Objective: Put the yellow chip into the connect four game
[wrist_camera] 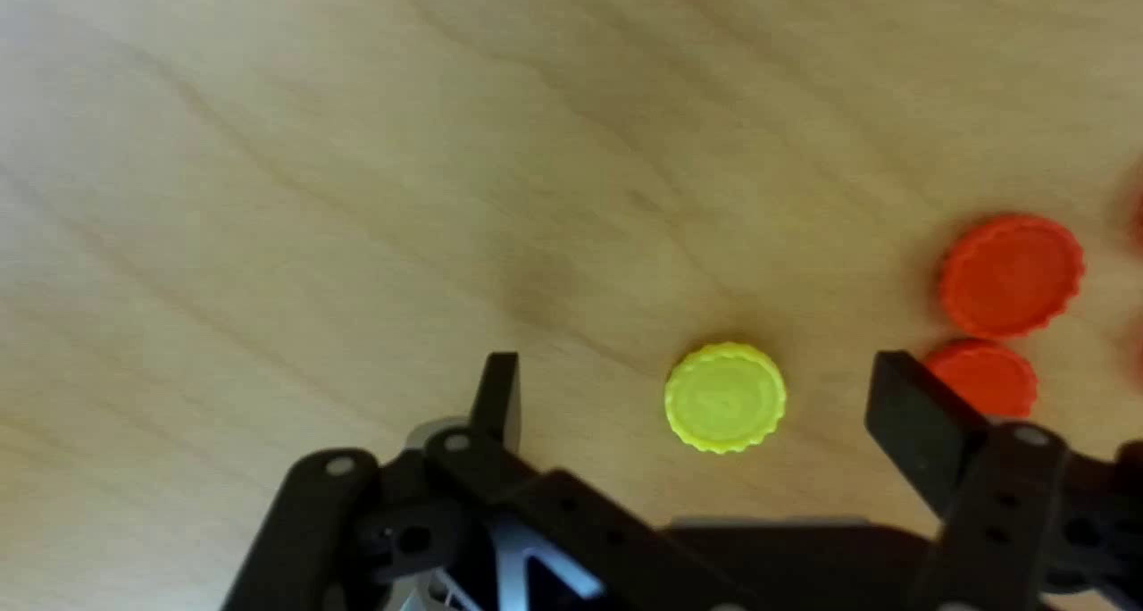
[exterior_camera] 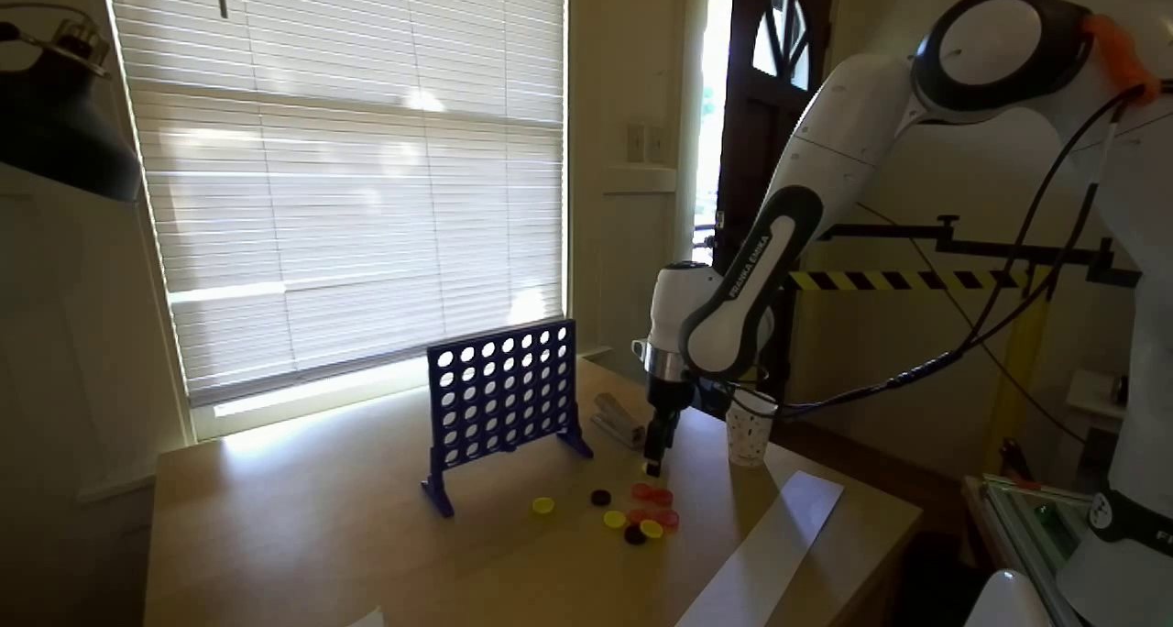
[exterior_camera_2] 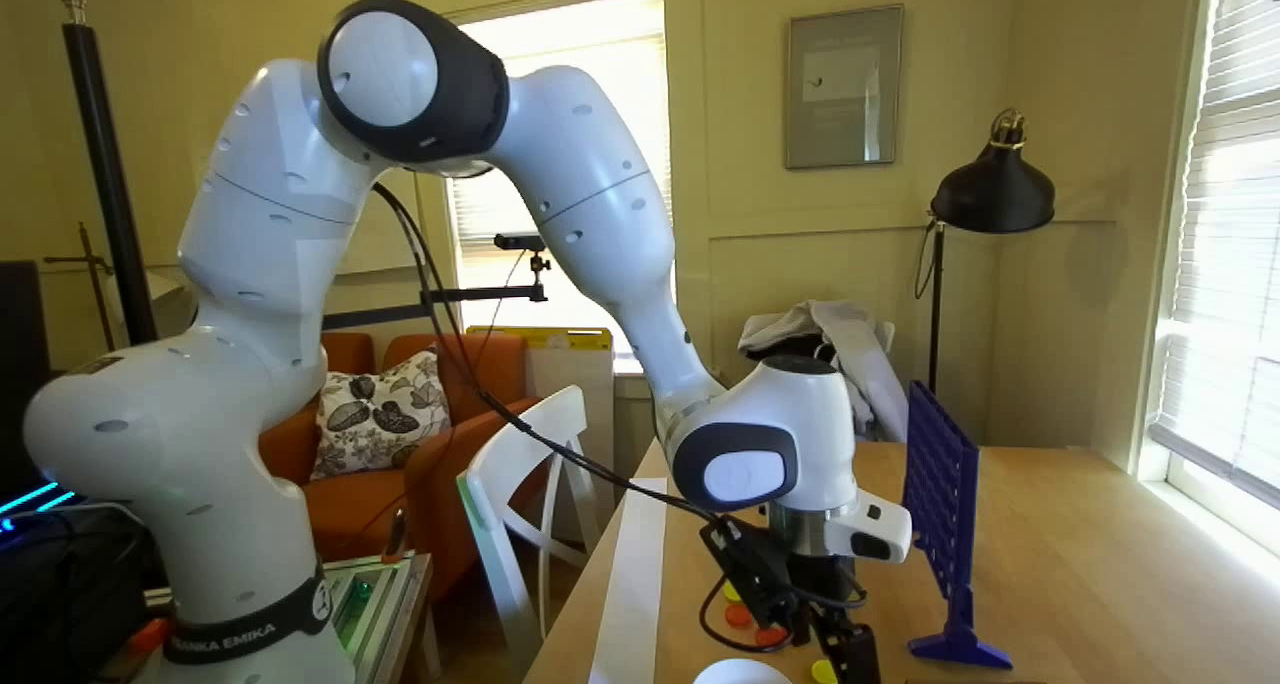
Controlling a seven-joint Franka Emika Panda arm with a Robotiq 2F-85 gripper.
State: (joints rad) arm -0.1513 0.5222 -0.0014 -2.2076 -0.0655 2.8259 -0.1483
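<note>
A pale wooden desk point(exterior_camera: 321, 535) is holding up the toys. A big white robot arm point(exterior_camera: 843, 123) is leaning over it. The dark blue connect four game point(exterior_camera: 499, 385) is standing upright on the desk; in an exterior view it is sitting to the left of the jaws. A spotted white cup point(exterior_camera: 750, 439) is standing to the right of them. The black jaws are pointing down, and they are sitting wide apart, holding nothing.

In the wrist view, the yellow chip point(wrist_camera: 725, 397) is lying flat on the desk and is showing in the gap between the jaws. It is sitting closer to the jaw on the right, and wood is showing on each side of it. Two red chips point(wrist_camera: 1013, 276) are lying to its right, and that jaw is hiding a bit of one. In an exterior view, other yellow chips point(exterior_camera: 543, 506) and dark chips point(exterior_camera: 600, 498) are lying on the near side of the jaws.
</note>
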